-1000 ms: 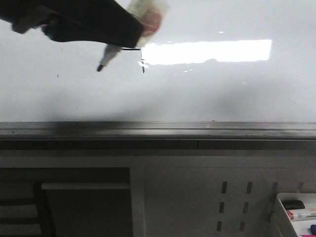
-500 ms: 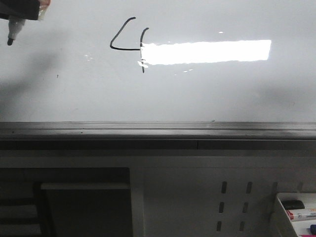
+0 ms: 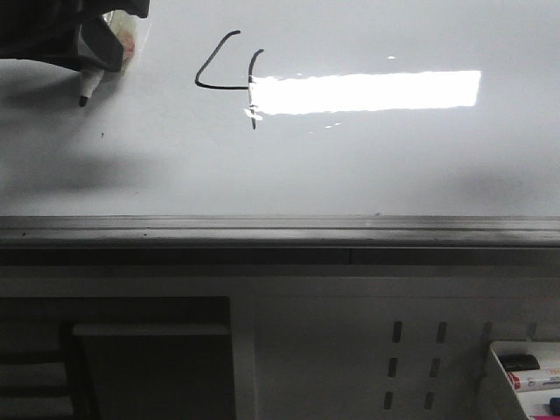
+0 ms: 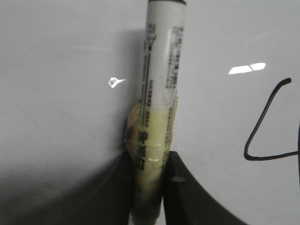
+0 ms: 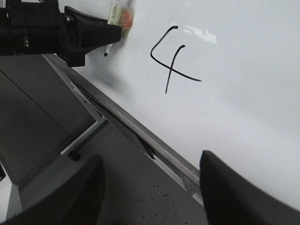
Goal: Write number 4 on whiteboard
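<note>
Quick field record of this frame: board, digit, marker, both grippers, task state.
board: whiteboard, glossy, grey lower rail
digit: number 4 drawn, open-topped, black
marker: marker uncapped, to the left of the digit in the front view; tip contact with the board unclear
left gripper: left gripper shut on the marker
right gripper: right gripper open, empty
task state: digit looks complete

A grey perforated panel (image 3: 411, 359) is sitting below the board's rail. A white tray (image 3: 525, 372) is lying at its lower right corner, holding markers (image 3: 534, 380).
</note>
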You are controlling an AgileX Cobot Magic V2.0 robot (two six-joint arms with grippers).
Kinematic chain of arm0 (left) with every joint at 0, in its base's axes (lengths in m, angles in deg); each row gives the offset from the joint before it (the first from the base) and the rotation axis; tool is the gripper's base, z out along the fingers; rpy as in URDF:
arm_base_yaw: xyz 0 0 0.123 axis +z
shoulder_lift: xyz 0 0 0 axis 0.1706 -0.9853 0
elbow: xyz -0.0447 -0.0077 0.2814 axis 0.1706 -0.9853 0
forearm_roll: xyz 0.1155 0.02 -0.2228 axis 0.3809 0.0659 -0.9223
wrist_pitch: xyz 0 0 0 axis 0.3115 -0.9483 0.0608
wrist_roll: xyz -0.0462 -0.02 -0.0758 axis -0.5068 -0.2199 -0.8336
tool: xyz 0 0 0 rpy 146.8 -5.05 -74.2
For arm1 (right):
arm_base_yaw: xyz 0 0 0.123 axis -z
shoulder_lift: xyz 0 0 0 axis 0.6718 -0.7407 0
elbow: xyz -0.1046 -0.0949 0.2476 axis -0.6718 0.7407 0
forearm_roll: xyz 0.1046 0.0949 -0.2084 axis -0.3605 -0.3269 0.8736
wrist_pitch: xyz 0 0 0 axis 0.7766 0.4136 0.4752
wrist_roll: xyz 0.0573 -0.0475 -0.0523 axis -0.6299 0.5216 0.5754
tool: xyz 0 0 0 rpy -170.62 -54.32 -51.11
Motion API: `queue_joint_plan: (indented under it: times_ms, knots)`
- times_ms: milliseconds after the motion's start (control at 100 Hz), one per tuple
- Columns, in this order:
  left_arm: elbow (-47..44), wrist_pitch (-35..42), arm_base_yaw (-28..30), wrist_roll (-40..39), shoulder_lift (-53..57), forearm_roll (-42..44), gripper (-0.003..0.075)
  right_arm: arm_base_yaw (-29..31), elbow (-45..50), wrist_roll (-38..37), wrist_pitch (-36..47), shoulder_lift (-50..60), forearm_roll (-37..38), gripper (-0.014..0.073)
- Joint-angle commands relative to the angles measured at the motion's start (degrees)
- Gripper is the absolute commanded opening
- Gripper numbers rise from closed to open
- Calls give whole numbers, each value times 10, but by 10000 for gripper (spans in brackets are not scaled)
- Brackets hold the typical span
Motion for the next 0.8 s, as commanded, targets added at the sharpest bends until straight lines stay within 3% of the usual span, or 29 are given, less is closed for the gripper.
queue_joint_plan:
  times_ms: [0,320,420,660,790]
  knots:
    - [18,-7,7,-8,8,0,-20,5,-15,2,12,8,-29,394]
    - [18,-7,12,-8,8,1,14,5,-15,2,18,8,-29,394]
    - [18,-7,12,-8,8,1,113,5,-15,2,18,8,-28,394]
    - [18,-8,12,-6,17,5,461,5,-15,2,18,8,-20,394]
    - [18,-9,12,-5,36,21,500,5,-15,2,20,8,-8,394]
